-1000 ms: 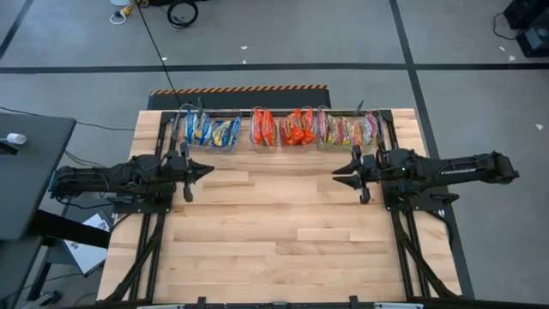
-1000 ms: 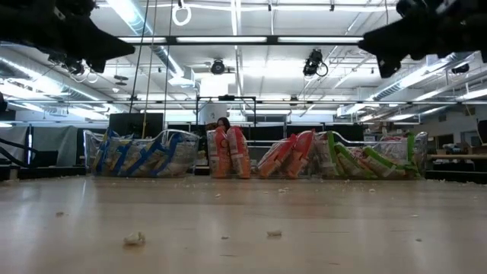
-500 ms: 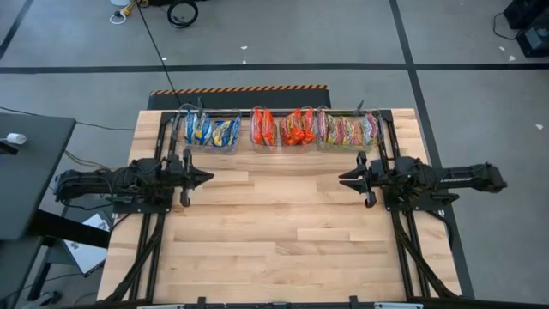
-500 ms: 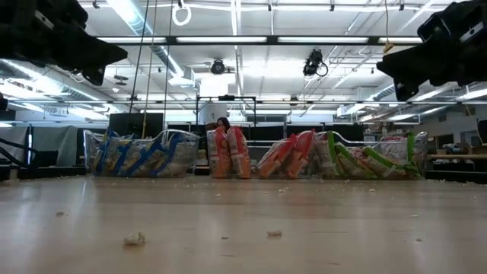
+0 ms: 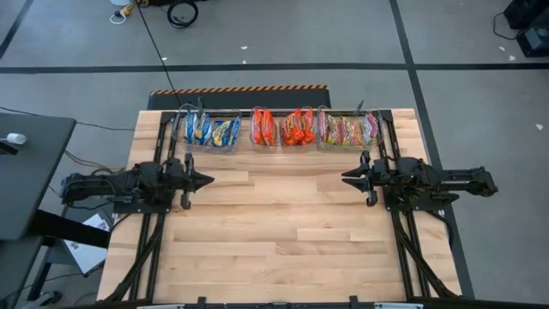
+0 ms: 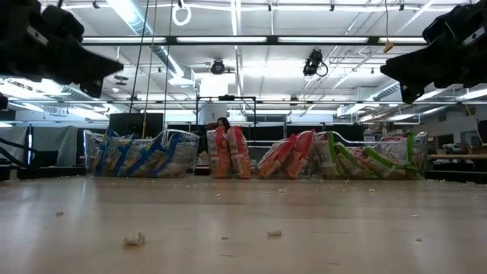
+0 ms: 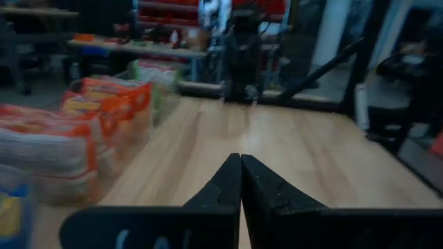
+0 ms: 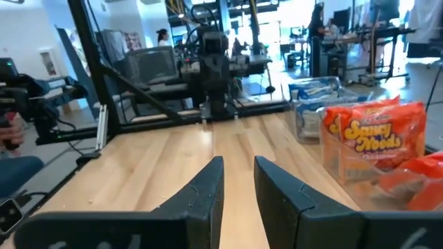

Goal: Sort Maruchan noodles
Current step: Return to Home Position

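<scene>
The Maruchan noodles stand on edge in three clear bins along the table's far edge: blue-yellow packets [image 5: 206,130] [image 6: 137,156], orange-red packets [image 5: 283,127] [image 6: 255,156] and green-pink packets [image 5: 347,130] [image 6: 373,158]. My left gripper [image 5: 210,181] [image 7: 241,160] hovers above the table's left side, shut and empty, pointing toward the right. My right gripper [image 5: 344,178] [image 8: 237,162] hovers above the right side, pointing toward the left. Its fingers stand a narrow gap apart and hold nothing. In the low view, both grippers [image 6: 114,65] [image 6: 388,70] hang well above the tabletop.
The wooden tabletop [image 5: 274,232] stretches bare between and in front of the arms, with small crumbs [image 6: 135,239] near the near edge. Black frame rails [image 5: 403,249] run along both sides. A person [image 8: 165,36] shows far off in the room.
Both grippers have come down a little and shifted slightly toward the near edge. The right gripper has drawn back toward the table's right edge. The packets have stayed in their bins.
</scene>
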You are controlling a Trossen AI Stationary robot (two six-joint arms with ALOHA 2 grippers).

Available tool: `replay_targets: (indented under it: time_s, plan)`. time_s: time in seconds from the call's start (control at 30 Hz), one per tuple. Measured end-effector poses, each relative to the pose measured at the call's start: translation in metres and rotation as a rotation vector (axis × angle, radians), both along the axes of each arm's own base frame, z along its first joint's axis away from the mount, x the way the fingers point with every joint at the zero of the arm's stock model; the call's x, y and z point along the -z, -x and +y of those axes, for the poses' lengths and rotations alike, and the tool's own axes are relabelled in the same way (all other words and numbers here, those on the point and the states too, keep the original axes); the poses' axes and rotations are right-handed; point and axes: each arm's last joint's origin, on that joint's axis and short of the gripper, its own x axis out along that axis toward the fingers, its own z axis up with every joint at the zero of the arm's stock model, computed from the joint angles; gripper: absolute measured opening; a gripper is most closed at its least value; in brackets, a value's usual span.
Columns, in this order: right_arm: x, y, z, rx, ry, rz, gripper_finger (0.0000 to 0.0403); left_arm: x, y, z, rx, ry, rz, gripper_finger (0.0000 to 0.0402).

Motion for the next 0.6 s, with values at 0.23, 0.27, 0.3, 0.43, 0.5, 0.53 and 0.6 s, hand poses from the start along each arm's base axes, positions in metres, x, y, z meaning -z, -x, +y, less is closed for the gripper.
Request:
replay_targets:
  time_s: [0.23,0.27,0.3,0.43,0.5,0.53,0.6]
  plan:
    - [0.0033,-0.003,0.0002,-0.009,-0.042,0.043,0.0087,0.0061,-0.0006,-0.0032,0.107,-0.038,-0.073,0.0009]
    - [0.0039,-0.003,0.0002,-0.01,-0.039,0.049,0.0086,0.0059,-0.0006,-0.0034,0.113,-0.047,-0.074,0.0009]
    - [0.0039,-0.0033,0.0002,-0.01,-0.037,0.051,0.0086,0.0063,-0.0009,-0.0034,0.113,-0.047,-0.069,0.0009]
    - [0.0039,-0.0034,0.0002,-0.01,-0.036,0.051,0.0087,0.0066,-0.0013,-0.0033,0.111,-0.049,-0.064,0.0009]
    - [0.0039,-0.0033,0.0002,-0.01,-0.035,0.05,0.0087,0.0066,-0.0013,-0.0033,0.11,-0.05,-0.065,0.0009]
    - [0.0037,-0.0033,0.0002,-0.009,-0.035,0.049,0.0087,0.0066,-0.0013,-0.0033,0.11,-0.05,-0.065,0.0009]
    - [0.0037,-0.0033,0.0002,-0.009,-0.035,0.048,0.0086,0.0065,-0.0013,-0.0033,0.11,-0.05,-0.068,0.0009]
